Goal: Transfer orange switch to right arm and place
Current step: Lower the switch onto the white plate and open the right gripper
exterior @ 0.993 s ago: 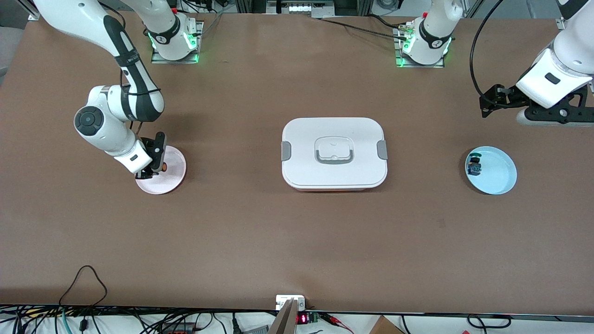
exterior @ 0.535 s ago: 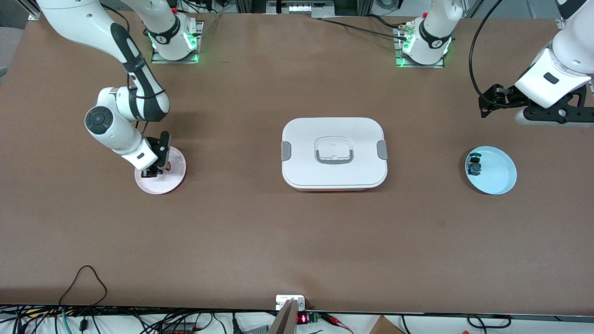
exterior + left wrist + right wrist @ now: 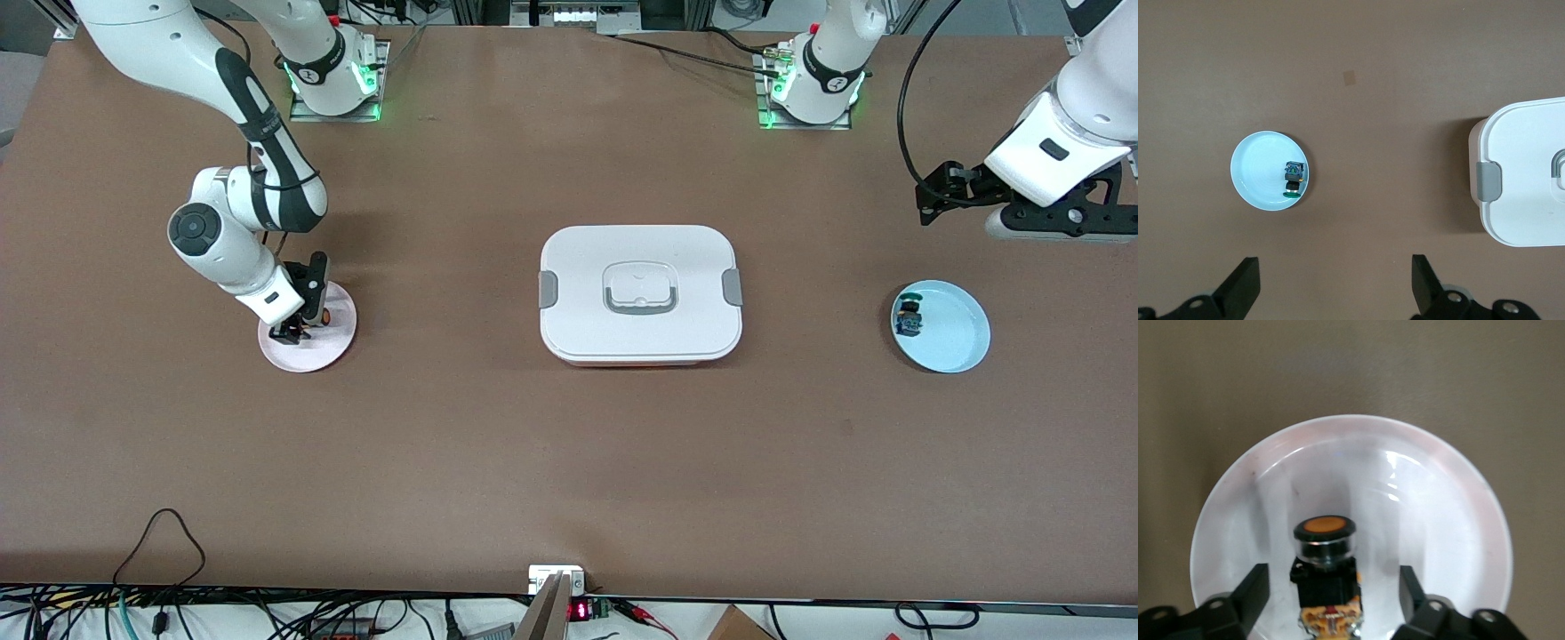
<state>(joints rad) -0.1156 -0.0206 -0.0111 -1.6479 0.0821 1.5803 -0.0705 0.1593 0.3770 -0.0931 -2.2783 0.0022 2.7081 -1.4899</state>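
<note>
The orange switch (image 3: 1326, 567) lies on its side on the pink plate (image 3: 1458, 493), orange cap pointing away from the wrist. My right gripper (image 3: 1333, 588) is low over the plate and open. Its fingers (image 3: 1257, 587) stand on either side of the switch body with a gap on each side. In the front view the right gripper (image 3: 298, 322) hides most of the switch (image 3: 325, 316) on the pink plate (image 3: 333, 345). My left gripper (image 3: 933, 196) is open and empty, up over the table beside the blue plate (image 3: 960, 342). It also shows in the left wrist view (image 3: 1335, 267).
A small part with a green cap and blue body (image 3: 908, 317) lies in the blue plate (image 3: 1258, 173), and shows in the left wrist view too (image 3: 1293, 180). A white lidded box (image 3: 640, 293) with grey clips stands mid-table, its edge visible in the left wrist view (image 3: 1531, 173).
My right arm has shifted a little toward the box, with the gripper staying low over the pink plate. The left gripper has barely moved.
</note>
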